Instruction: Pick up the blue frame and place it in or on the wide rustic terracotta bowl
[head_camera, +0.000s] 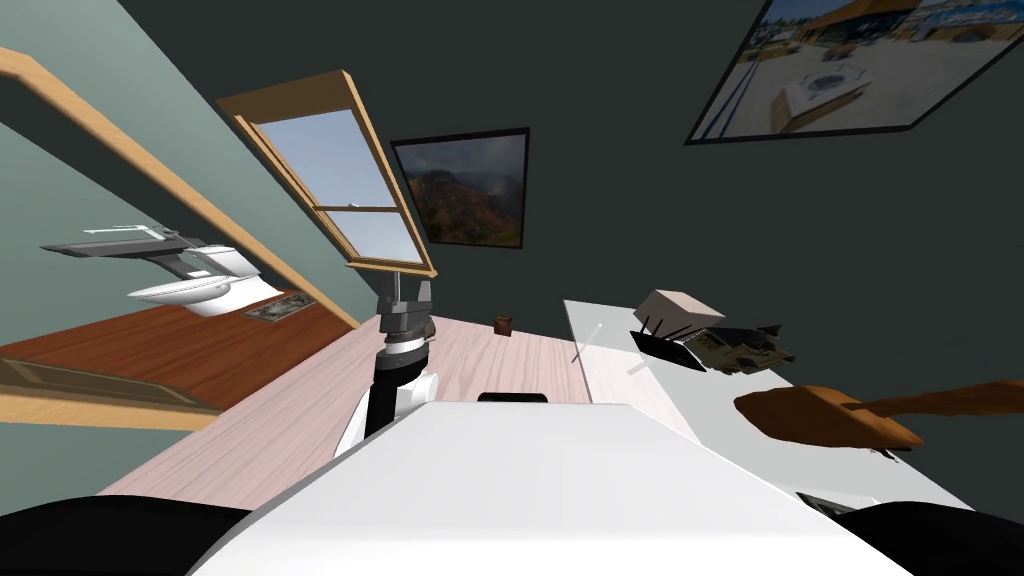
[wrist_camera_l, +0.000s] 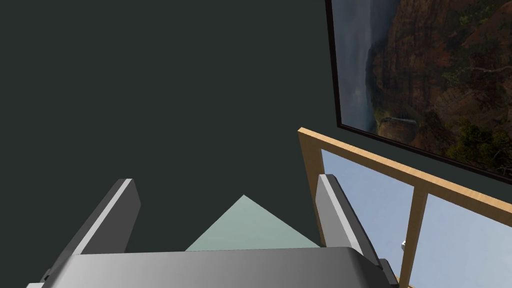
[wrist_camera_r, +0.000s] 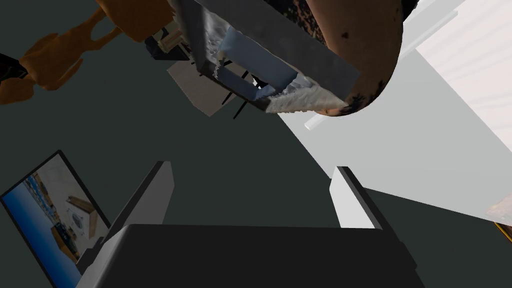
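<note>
The right gripper (wrist_camera_r: 252, 197) was released, its two blades standing wide apart with nothing between them. Beyond its fingertips and well apart from them, the blue frame (wrist_camera_r: 257, 65) lay tilted against the brown terracotta bowl (wrist_camera_r: 362, 45), touching its rim. Whether the frame sat inside the bowl or only leaned on it could not be told. Both hung over the white table (head_camera: 625, 395), which stretched from about 1 to 3 o'clock of the robot. On that table, at roughly 2 o'clock, a pale box (head_camera: 680, 305) sat just beside a dark rack (head_camera: 665, 345). Nearer, at 3 o'clock, lay an orange-brown carved piece (head_camera: 830, 415) with a long arm reaching off to the side. A small brown object (head_camera: 503, 324) stood on the pale plank floor (head_camera: 300, 420) at 12 o'clock. The left gripper (head_camera: 406, 292) was raised at about 11 o'clock, its blades spread and empty.
</note>
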